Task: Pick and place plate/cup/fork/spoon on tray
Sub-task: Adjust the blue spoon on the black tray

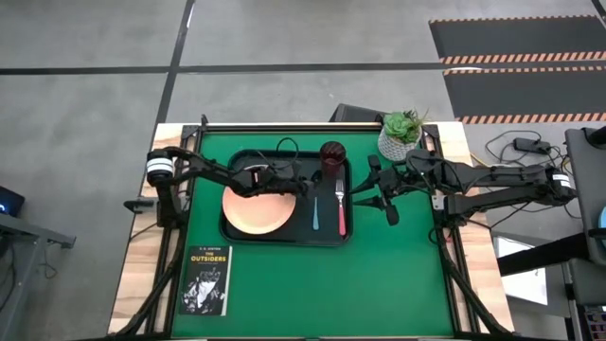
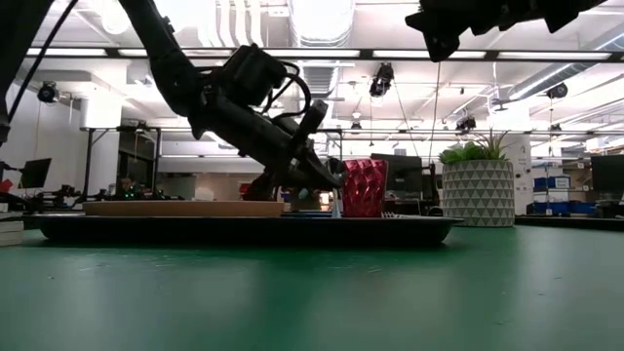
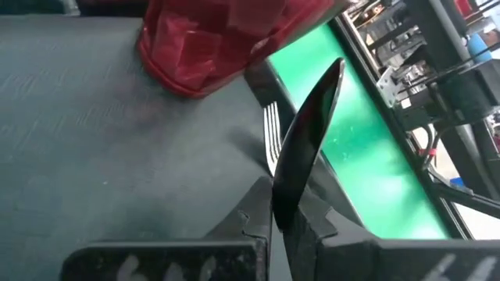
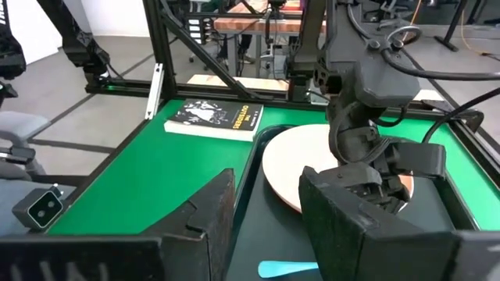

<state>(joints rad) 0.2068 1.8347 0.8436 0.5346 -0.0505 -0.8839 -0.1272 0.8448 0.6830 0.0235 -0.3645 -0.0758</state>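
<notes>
The dark tray (image 1: 237, 232) lies mid-table. On it are the salmon-pink plate (image 1: 258, 210), the dark red cup (image 1: 332, 153) at its far right corner, and the pink-handled fork (image 1: 341, 213) along its right side. The blue-handled spoon (image 1: 316, 214) is just left of the fork. My left gripper (image 1: 310, 182) reaches in from the table's left over the tray and is shut on the spoon. My right gripper (image 1: 382, 199) is open and empty above the green table, right of the tray. My left gripper pinches the spoon at its silver bowl end (image 3: 291, 183) between its two fingers. The bowl (image 3: 312, 117) stands on edge and sticks out past the fingertips toward the cup. The fingers slant down from the table's left. The blue handle (image 4: 285, 269) runs low over the tray floor toward the near edge.
A black book (image 1: 205, 279) lies on the green table near the front left. A white pot with a green plant (image 1: 401, 135) stands at the far edge, right of the tray. Open green table lies in front of the tray.
</notes>
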